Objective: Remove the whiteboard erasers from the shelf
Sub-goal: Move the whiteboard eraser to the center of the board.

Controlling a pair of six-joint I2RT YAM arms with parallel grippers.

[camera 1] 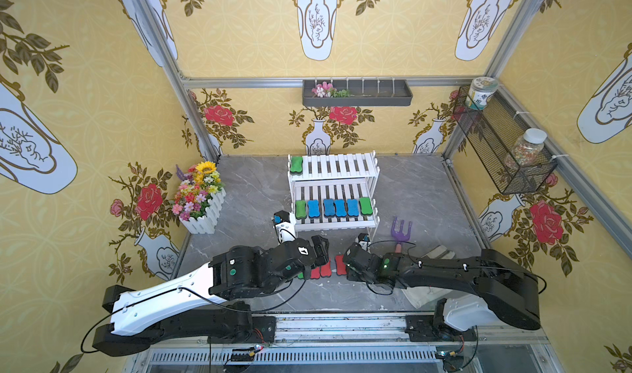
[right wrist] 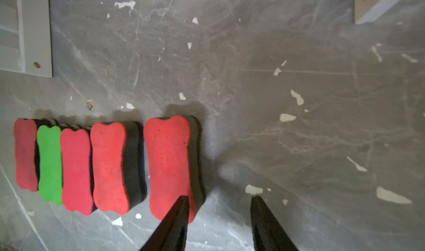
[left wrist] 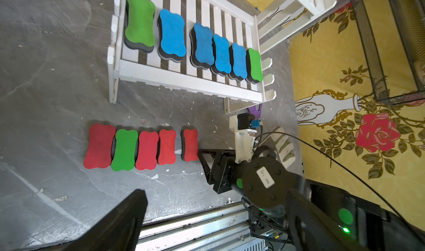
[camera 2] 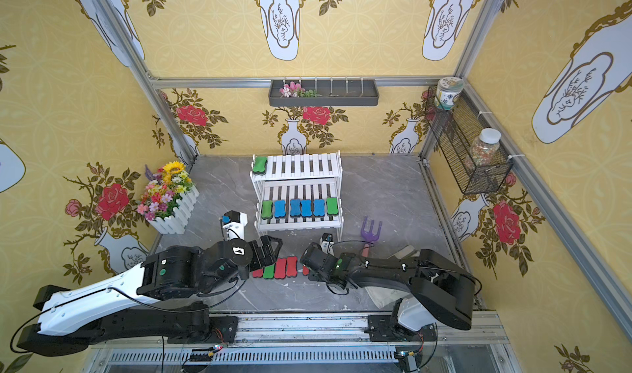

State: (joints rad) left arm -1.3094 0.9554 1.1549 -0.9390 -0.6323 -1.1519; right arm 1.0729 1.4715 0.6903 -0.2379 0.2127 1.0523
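Observation:
The white shelf (camera 1: 333,222) holds a green eraser (camera 1: 297,164) on its upper tier. Its lower tier carries a row of green and blue erasers (left wrist: 172,33). In front of the shelf, red erasers and one green eraser (left wrist: 124,149) lie in a row on the table. My left gripper (camera 1: 319,251) hangs open above the left end of that row, holding nothing. My right gripper (right wrist: 219,199) is open low over the table, just right of the end red eraser (right wrist: 169,160). One of its fingers (right wrist: 181,206) overlaps that eraser's end, and nothing lies between the jaws.
A flower box (camera 1: 200,197) stands at the left. A purple garden fork (camera 1: 400,232) and a pale cloth (camera 1: 437,251) lie right of the shelf. A dark wall tray (camera 1: 357,92) and a mesh basket (camera 1: 502,149) with jars hang above.

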